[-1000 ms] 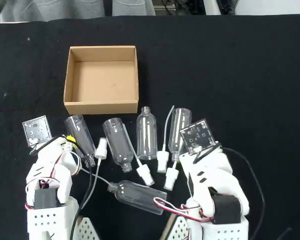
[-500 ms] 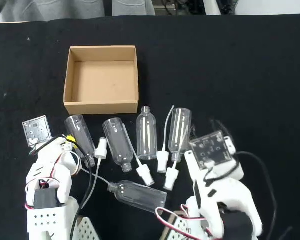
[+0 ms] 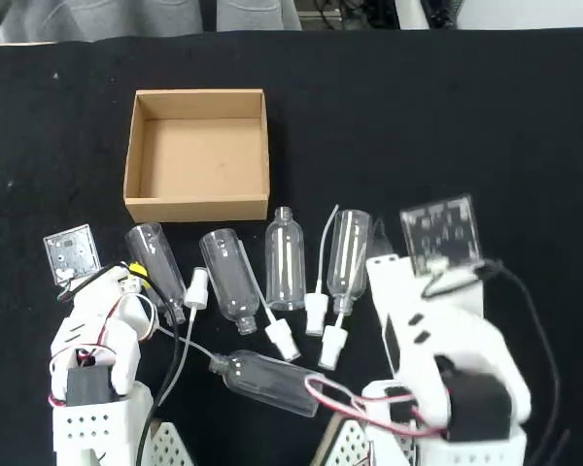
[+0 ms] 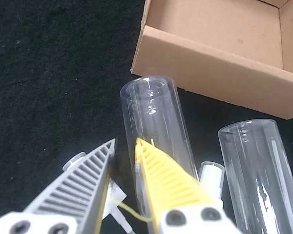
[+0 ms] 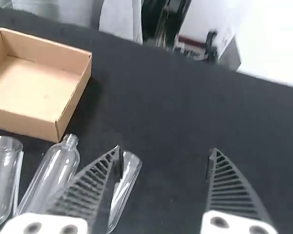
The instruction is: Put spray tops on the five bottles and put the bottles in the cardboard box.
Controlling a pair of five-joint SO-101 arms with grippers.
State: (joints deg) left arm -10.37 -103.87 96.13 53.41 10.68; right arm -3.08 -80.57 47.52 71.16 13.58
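Zero boxed, seemingly zero capped: looks like the opening pick, with clear plastic bottles (image 3: 285, 260) and white spray tops (image 3: 317, 311) lying on the black bench (image 3: 447, 126) beside the brown cardboard box (image 3: 196, 209), right pincer (image 5: 165, 148) spread wide near them, left pincer (image 4: 124, 141) slightly parted; calls for gripping one top.

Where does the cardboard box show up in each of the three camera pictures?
High view: cardboard box left of centre, beyond the row of clear bottles.
Left wrist view: cardboard box close up, just past the bottles' ends.
Right wrist view: cardboard box farther off, past the bottles.
Shared landmark: the bottles lying before the box's near wall.
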